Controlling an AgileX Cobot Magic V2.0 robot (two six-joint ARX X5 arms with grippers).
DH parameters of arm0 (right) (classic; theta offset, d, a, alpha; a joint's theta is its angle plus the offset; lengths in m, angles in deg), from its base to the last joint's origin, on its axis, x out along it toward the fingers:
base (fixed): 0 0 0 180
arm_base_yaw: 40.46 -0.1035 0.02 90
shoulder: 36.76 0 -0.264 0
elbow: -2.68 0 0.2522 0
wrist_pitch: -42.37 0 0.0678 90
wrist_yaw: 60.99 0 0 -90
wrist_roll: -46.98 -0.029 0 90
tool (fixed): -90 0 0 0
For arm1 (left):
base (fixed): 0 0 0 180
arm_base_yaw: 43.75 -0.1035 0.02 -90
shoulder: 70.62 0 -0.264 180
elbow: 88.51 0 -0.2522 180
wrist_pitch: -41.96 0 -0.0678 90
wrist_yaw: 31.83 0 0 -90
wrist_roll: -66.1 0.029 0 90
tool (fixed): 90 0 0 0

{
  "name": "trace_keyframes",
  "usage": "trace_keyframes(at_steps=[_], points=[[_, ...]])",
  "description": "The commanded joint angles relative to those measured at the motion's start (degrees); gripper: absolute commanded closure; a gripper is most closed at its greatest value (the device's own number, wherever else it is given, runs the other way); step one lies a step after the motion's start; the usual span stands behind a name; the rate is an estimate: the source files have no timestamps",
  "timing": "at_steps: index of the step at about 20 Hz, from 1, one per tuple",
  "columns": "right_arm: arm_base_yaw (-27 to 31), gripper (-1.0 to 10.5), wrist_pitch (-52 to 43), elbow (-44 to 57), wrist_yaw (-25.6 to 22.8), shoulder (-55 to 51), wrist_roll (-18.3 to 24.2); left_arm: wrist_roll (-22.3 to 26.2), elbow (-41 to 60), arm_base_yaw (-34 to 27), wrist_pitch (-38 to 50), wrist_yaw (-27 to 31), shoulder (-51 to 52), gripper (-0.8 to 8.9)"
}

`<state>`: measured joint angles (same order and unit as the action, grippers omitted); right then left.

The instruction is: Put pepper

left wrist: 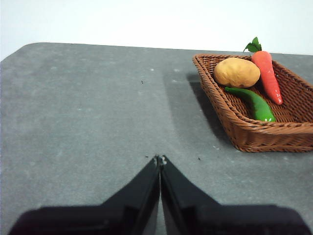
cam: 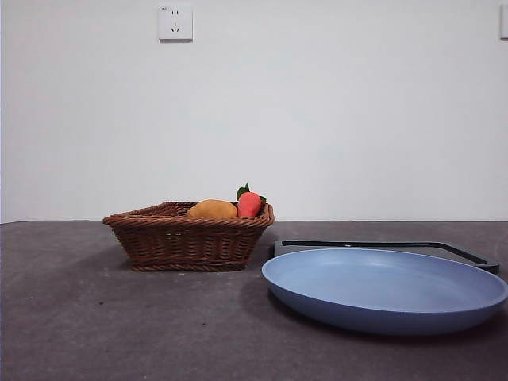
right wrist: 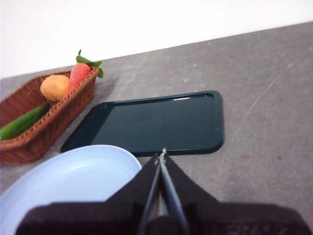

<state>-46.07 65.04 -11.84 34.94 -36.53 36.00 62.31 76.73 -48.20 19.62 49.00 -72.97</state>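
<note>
The pepper [left wrist: 254,104], long, glossy and dark green, lies inside the brown wicker basket [left wrist: 230,115] beside a rounded orange-yellow fruit [left wrist: 236,72] and a red-orange carrot with green leaves [left wrist: 268,73]. It also shows in the right wrist view [right wrist: 22,123]. In the front view the basket wall [cam: 189,242] hides it. The blue plate [cam: 381,287] sits to the basket's right, empty. My left gripper [left wrist: 160,159] is shut and empty over bare table, apart from the basket. My right gripper [right wrist: 162,155] is shut and empty, near the plate's rim [right wrist: 63,171].
A dark flat tray [right wrist: 156,122] lies behind the plate, also in the front view [cam: 389,246]. A wall with a socket [cam: 175,22] stands behind the grey table. No arm shows in the front view.
</note>
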Motion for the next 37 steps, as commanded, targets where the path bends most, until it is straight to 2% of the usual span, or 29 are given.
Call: trace_keyframes(at_steps=[1,3,7,12,18,21,26,30,33,37], points=[[-0.04,9.4,-0.96,0.28,0.04,-0.24,-4.31,-3.69,0.59,-0.15,0.42,-0.02,0.20,8.06],[-0.04,9.4,-1.09,0.26,0.11,-0.22,-5.42,-6.14,0.59,-0.15,0.22,0.02,0.20,8.06],[-0.09,9.4,-1.07,-0.39,0.09,-0.20,-12.09,-10.73,0.04,-0.13,0.66,-0.61,0.20,8.07],[-0.09,9.4,-0.90,-4.11,0.15,1.46,-14.73,-16.13,-3.80,-0.13,-0.15,-5.38,-0.48,8.07],[-0.09,9.4,0.31,-12.79,1.44,8.76,-14.60,-16.46,-13.03,-0.13,-4.44,-6.60,-6.14,8.06],[-0.11,9.4,2.16,-18.43,4.52,14.01,-13.94,-13.27,-18.34,-0.13,-6.93,-9.86,-11.26,8.06],[-0.15,9.4,11.50,-29.62,10.12,23.30,-8.13,-6.64,-26.27,-0.13,-12.83,-17.42,-20.04,8.07],[-0.15,9.4,23.61,-39.89,14.49,31.36,0.35,-0.55,-32.15,-0.09,-17.94,-23.93,-26.45,8.07],[-0.20,9.4,32.68,-46.45,18.08,36.35,6.27,2.32,-35.54,0.02,-21.70,-28.17,-29.97,8.07],[-0.26,9.4,43.95,-52.87,18.16,41.44,13.46,6.12,-39.67,1.09,-28.02,-30.69,-33.57,8.07]])
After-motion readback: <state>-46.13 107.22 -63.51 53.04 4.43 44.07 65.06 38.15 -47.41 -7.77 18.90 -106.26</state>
